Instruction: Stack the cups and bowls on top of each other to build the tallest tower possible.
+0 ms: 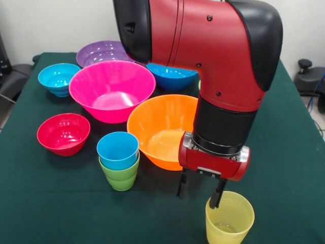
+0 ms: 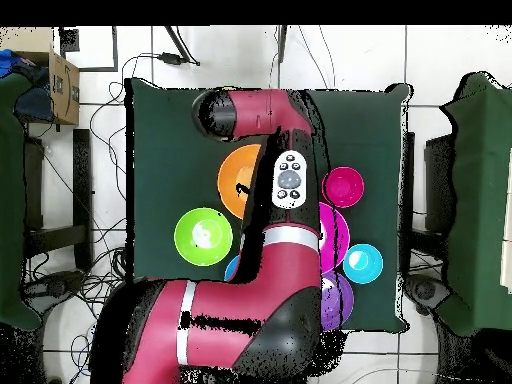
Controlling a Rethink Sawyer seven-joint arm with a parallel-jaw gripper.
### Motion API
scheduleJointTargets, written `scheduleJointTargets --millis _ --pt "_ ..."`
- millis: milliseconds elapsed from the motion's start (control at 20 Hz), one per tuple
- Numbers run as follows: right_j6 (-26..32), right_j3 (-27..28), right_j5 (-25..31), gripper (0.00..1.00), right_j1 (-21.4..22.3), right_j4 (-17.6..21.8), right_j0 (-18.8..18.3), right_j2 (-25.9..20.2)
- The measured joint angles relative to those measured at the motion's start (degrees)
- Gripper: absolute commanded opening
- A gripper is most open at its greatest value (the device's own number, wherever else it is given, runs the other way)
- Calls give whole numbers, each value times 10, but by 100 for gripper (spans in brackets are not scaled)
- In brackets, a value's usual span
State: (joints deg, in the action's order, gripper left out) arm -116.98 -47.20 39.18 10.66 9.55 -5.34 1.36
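Observation:
My gripper (image 1: 199,192) hangs low over the table's near right part, open and empty. Its right finger (image 1: 218,195) stands at the far rim of the yellow cup (image 1: 229,219), which stands upright on the cloth; the left finger is clear of that cup. The sky-blue cup (image 1: 118,149) sits nested in the green cup (image 1: 121,176), left of the gripper. The orange bowl (image 1: 161,129) lies just behind the gripper. The pink bowl (image 1: 111,89), red bowl (image 1: 63,133), teal bowl (image 1: 58,78), purple bowl (image 1: 101,51) and blue bowl (image 1: 171,77) stand further back. The green bowl (image 2: 203,236) shows only in the overhead view.
The red arm (image 2: 262,300) hides the cups and the gripper in the overhead view. The green cloth (image 1: 61,213) covers the table. My stand's black feet and cables lie around it.

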Motion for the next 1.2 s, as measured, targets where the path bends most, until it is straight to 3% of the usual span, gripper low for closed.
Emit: scheduleJointTargets --millis 500,1200 --pt "0 -45 -81 100 -2 0 -4 -8" --pt "0 -59 -117 100 -6 -9 -17 -47"
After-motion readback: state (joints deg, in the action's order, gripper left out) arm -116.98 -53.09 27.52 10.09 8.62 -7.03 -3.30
